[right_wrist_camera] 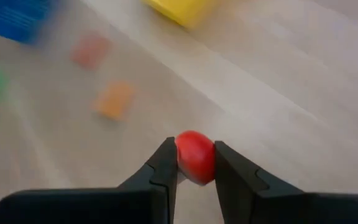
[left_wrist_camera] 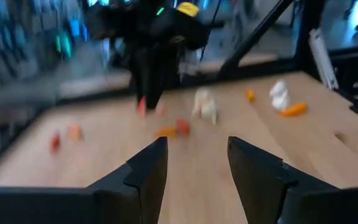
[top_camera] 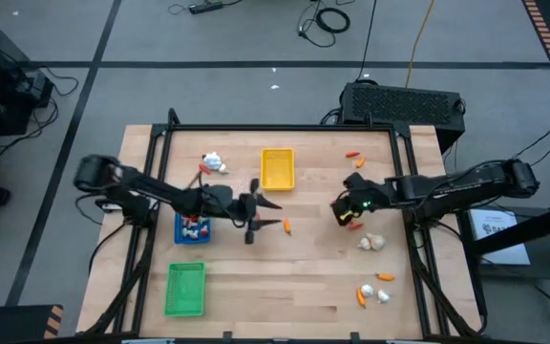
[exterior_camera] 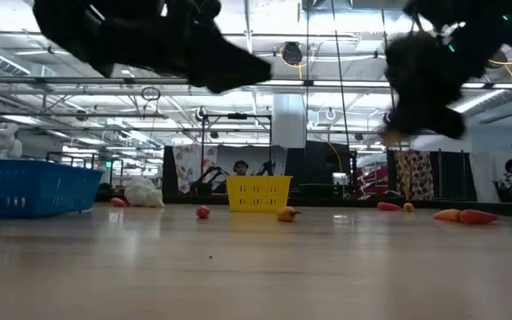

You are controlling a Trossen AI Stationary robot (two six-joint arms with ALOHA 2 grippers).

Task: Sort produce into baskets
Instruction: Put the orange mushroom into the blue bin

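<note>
Clamped between the right gripper [right_wrist_camera: 191, 169] fingers sits a small red piece [right_wrist_camera: 196, 156], held above the table [top_camera: 285, 277] right of the yellow tray [top_camera: 277, 169]. Left gripper [left_wrist_camera: 196, 163] hangs open, empty, beside the blue tray [top_camera: 191, 229]. No legible writing.

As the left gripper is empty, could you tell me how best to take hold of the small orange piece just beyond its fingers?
Grip the orange piece across its middle, coming straight down from above: it lies low on the table, small, with nothing touching it. The open left gripper is probably nearest.
</note>
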